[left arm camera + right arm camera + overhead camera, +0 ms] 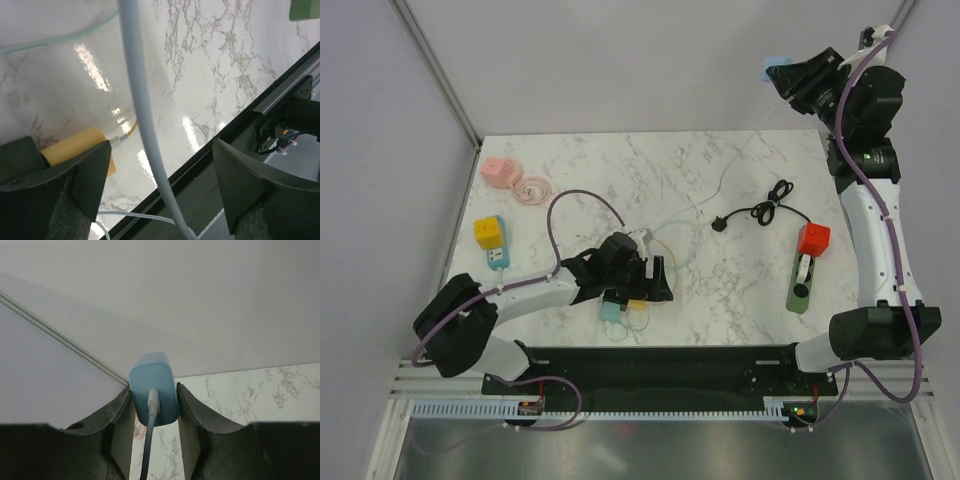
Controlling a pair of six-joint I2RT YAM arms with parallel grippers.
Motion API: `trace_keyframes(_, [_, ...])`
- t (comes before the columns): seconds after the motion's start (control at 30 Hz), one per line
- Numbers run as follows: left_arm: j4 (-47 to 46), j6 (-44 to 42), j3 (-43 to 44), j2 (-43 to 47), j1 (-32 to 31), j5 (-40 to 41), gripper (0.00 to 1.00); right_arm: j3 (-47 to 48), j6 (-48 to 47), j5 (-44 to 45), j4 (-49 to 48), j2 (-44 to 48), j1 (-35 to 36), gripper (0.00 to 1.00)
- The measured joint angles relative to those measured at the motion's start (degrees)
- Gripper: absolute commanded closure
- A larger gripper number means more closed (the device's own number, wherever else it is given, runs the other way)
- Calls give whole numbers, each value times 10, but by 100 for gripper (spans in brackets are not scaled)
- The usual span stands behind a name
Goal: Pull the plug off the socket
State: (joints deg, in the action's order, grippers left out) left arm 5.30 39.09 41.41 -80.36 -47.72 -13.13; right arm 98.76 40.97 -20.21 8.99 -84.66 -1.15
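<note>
My right gripper is raised high over the table's back right corner, shut on a light blue plug. In the right wrist view the plug sits squeezed between both pads, and its grey-white cable hangs down from it. That thin cable trails across the marble to the left arm. My left gripper is low at the table's front edge, open. A white cable passes between its fingers untouched. A teal cube lies by it, next to a yellow block.
A pink cube with a coiled pink cord lies at the back left. A yellow cube on a blue block sits at the left. A black cable, a red cube and a green strip are at the right.
</note>
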Motion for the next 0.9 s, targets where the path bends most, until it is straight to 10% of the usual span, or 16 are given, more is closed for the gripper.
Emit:
trace_keyframes(0.3, [-19,19,14,6,-47,-4,98,-43,2,-22,-21,30,-27,100])
trace_keyframes(0.63, [116,31,29,332,-56,40,98,-96,-10,-17,-21,54,-38,100])
trace_keyframes(0.9, [216,10,245,295,-56,47,98,-113,-18,-15,-22,59,-38,100])
